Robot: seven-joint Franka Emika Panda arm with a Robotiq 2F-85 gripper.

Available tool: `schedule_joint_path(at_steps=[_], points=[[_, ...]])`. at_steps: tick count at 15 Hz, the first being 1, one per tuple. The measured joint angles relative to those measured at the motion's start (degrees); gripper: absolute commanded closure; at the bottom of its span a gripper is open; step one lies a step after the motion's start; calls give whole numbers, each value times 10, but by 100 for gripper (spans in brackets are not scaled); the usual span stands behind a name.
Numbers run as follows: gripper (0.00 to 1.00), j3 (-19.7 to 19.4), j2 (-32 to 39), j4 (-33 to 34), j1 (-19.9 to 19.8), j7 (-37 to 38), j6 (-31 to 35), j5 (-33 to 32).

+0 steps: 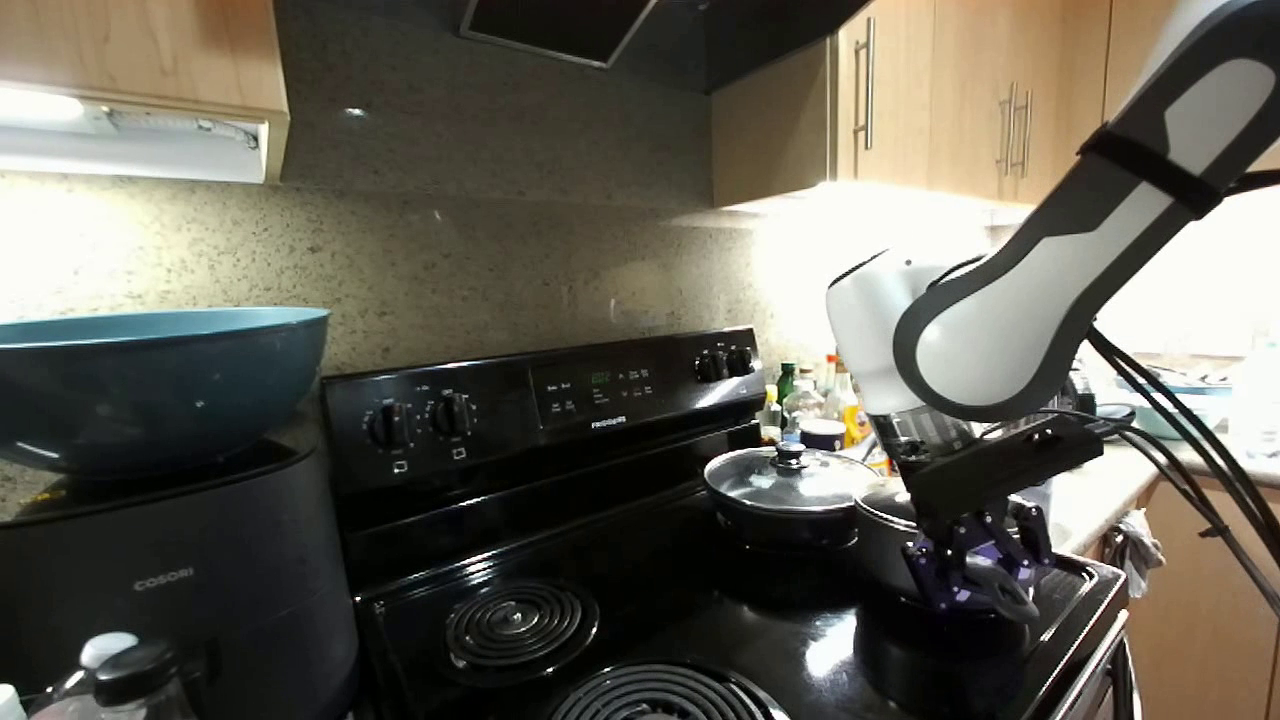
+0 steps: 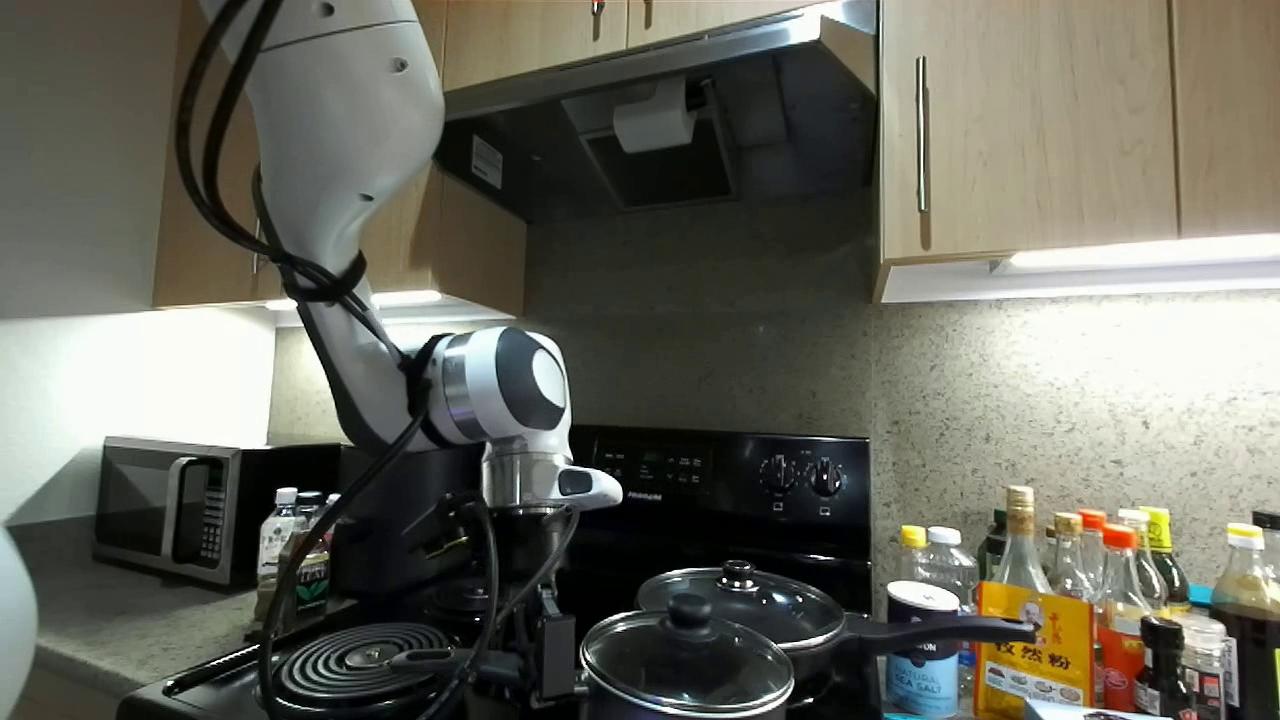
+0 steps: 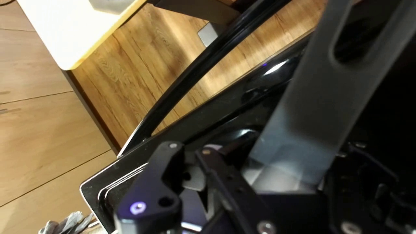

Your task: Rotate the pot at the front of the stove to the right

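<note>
Across the lower half of the frame in an exterior view, the black stove (image 1: 690, 605) supports the arrangement, a coil burner (image 1: 515, 622) lying at lower left. The robot arm (image 1: 1010, 330) slants in from the upper right, its end angled downward, presumably to reach the work from above. The rear pan (image 1: 770, 525), lidded, sits right of centre; its pan handle (image 2: 930, 632), at lower right in an exterior view, points right, out of the way. The front pot (image 1: 882, 545), the object of the task, stands just in front of this pan, right of centre and partly hidden. A glass lid (image 2: 685, 665) covers it, probably a reason to keep any turn level. The gripper (image 1: 988, 575) is placed about the pot handle (image 3: 320, 107), its fingers (image 3: 151, 196) apart, one on each side; whether they press on it cannot be told. The placement appears chosen for leverage, since the handle can serve as a crank for rotating the pot. This handle also gives the pot its long axis. In the wrist view it runs, slotted, toward the upper right, oblique to the oven-door bar (image 3: 200, 67); at lower left of centre in an exterior view, the same pot handle (image 2: 425, 660) lies nearly level and points left.
</note>
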Motion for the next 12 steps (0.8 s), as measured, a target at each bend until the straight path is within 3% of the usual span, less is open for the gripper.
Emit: schedule_joint_path(at_steps=[6,7,12], points=[[100,-12,5,-7,-1,-20,-1,-4],[80,-12,5,-7,-1,-20,-1,-4],[49,-13,8,-7,-1,-19,-1,-3]])
